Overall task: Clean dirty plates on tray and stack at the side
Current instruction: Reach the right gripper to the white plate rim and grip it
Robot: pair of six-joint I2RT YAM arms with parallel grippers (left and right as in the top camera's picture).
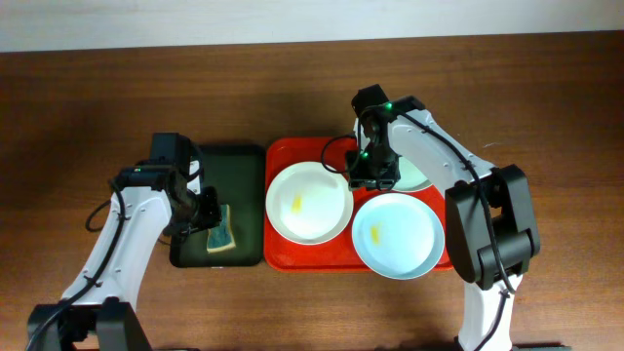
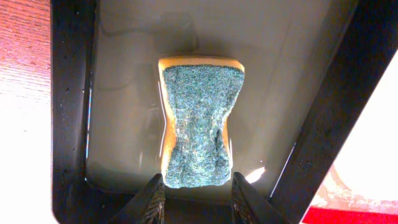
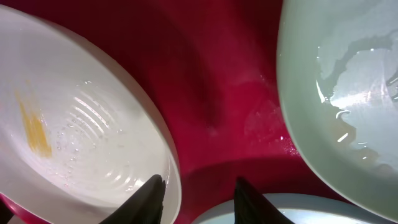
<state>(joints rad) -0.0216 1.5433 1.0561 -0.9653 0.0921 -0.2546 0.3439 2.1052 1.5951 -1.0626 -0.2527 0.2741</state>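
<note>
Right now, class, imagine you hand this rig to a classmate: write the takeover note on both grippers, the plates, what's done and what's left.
Left gripper: jaws part open above the sponge in the green tray, not holding it.
Right gripper: jaws apart over the red tray, beside the rim of the white plate, holding nothing.
Plates: white plate, front blue plate and back plate all on the red tray.
Done: nothing stacked aside; back plate looks wet, no smear visible.
Left: yellow smears on the white and front plates; wipe, then stack all three.
</note>
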